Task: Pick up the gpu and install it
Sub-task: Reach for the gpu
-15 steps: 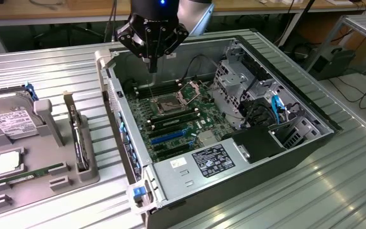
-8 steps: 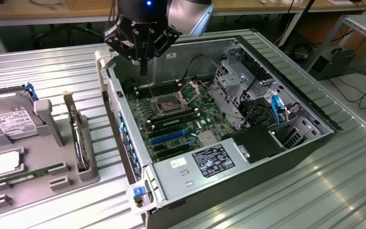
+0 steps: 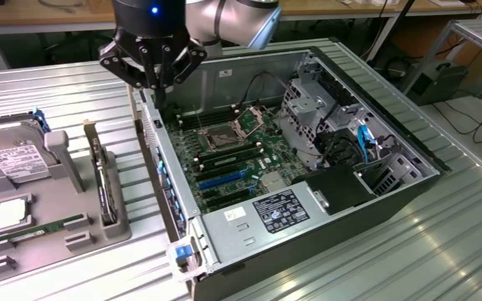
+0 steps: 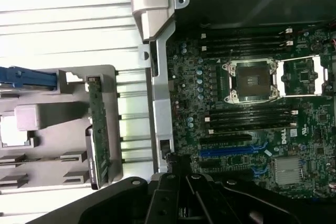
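Gripper: the black multi-link gripper (image 3: 159, 91) on the silver-grey arm hangs over the far-left corner of the case as the exterior view shows it. Its fingers are pressed together and hold nothing.
Task card: the gpu (image 3: 103, 182), a thin flat dark expansion card with a silver metal bracket at its far end, stands on edge in a slot of the holder. It is on the exterior view's left, just beside the case wall and apart from the gripper.
Holder: the light grey moulded plastic tray (image 3: 78, 241) lies on the ribbed metal table (image 3: 391, 269).
Other parts in holder: a boxy hard drive with a white label (image 3: 15, 160), a narrow green RAM stick (image 3: 36, 229) and a square silver processor (image 3: 7, 213).
Case: the black and silver computer tower (image 3: 308, 251) lies on its side with its side panel off.
Board: the green motherboard (image 3: 233, 163) lies inside, with an open metal-framed CPU socket (image 3: 221, 135) and a blue expansion slot (image 3: 220, 180) nearer the camera.
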